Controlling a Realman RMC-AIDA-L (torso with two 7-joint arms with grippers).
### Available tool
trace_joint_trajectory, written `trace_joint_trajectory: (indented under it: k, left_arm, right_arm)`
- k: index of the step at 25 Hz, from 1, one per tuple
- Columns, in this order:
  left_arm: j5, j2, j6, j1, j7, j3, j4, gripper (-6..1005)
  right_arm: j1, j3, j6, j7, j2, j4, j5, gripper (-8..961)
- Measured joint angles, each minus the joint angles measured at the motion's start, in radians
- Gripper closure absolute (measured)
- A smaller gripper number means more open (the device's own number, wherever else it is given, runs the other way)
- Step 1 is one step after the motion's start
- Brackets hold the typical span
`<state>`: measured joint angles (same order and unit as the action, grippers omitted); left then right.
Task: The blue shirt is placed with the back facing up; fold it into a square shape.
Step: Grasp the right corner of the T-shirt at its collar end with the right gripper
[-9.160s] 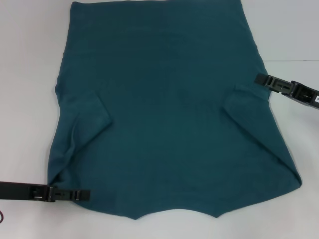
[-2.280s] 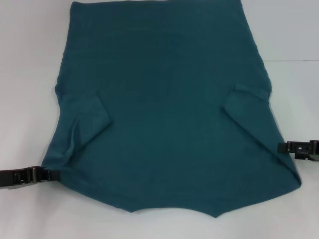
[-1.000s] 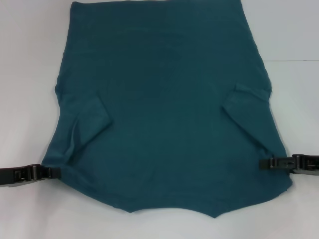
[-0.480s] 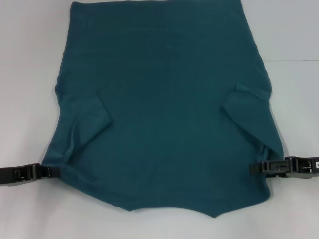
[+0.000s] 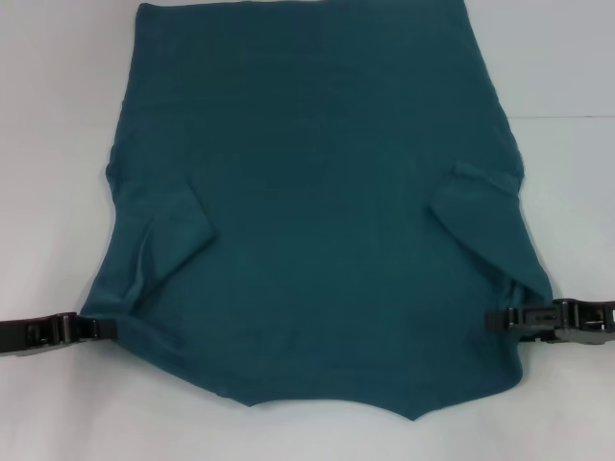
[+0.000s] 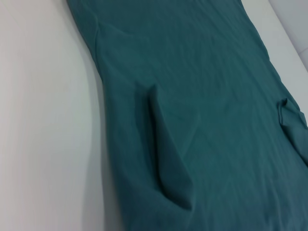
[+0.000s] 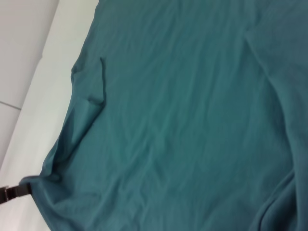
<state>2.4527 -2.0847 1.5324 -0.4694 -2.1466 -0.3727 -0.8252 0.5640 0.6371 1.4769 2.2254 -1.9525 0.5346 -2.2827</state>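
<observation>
The blue shirt (image 5: 317, 192) lies spread on the white table, plain side up, hem far from me and collar edge near. Both sleeves are folded in onto the body, the left sleeve (image 5: 178, 230) and the right sleeve (image 5: 476, 197). My left gripper (image 5: 104, 328) is shut on the shirt's near left shoulder corner. My right gripper (image 5: 495, 320) is open at the near right shoulder corner, which is tucked inward. The left wrist view shows the shirt (image 6: 202, 96) with the left sleeve's fold. The right wrist view shows the shirt (image 7: 183, 120) and the left gripper (image 7: 14, 191) at its near left corner.
The white table (image 5: 48, 144) shows bare on both sides of the shirt and along the near edge. A seam line (image 5: 567, 117) crosses the table at the right.
My right gripper came down from the right sleeve to the near right corner and drew that corner inward. My left gripper moved out to the near left corner and has held still since.
</observation>
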Motion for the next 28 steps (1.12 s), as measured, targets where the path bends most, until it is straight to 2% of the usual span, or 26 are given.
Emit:
trace_joint_trajectory:
  k: [5,11,16,27,28]
  left_arm:
    - [0.0,0.0,-0.005,0.0,0.0,0.0,0.0,991]
    - [-0.001,0.0,-0.009,0.0,0.001,-0.003,0.001,991]
    - [-0.002,0.0,-0.009,0.0,0.001,-0.003,0.002,991]
    - [-0.001,0.0,-0.009,0.0,0.001,-0.002,0.002,990]
    - [-0.001,0.0,-0.009,0.0,0.001,-0.002,0.002,990]
  right_arm:
    - [-0.011,-0.04,0.002,-0.008,0.003,0.002,0.006,99]
    - [-0.024,-0.052,-0.021,-0.012,0.0,-0.001,0.007,212]
    - [-0.038,-0.052,-0.028,-0.02,0.0,0.002,0.001,425]
    - [-0.074,-0.059,-0.026,-0.039,-0.001,0.007,0.006,669]
    - [-0.077,-0.062,-0.025,-0.043,-0.002,0.007,0.006,714]
